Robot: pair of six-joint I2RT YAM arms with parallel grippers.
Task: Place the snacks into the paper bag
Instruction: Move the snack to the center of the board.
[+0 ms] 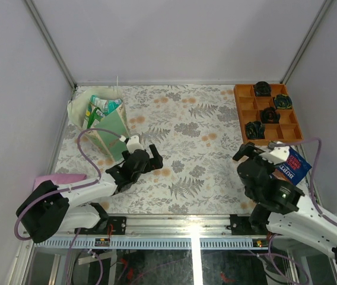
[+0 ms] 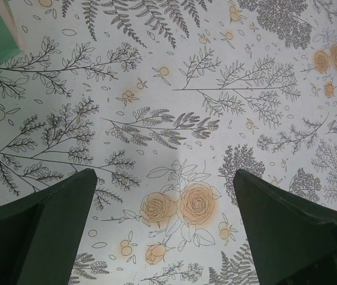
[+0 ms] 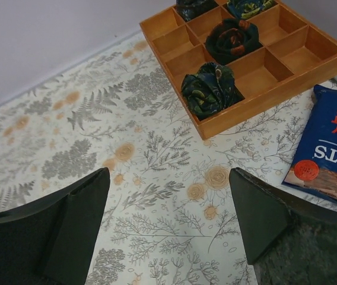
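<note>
Nearest, at the bottom left, the left arm's base sits by a flat pink item. Beyond it the paper bag stands at the far-left corner of the table, with packets showing in its mouth. The left claw hovers just right of the bag, released, its fingers wide over bare floral cloth. Farther right, the right claw is also released and holds nothing. The blue BURTS crisp bag lies flat just beside it, near the orange tray.
</note>
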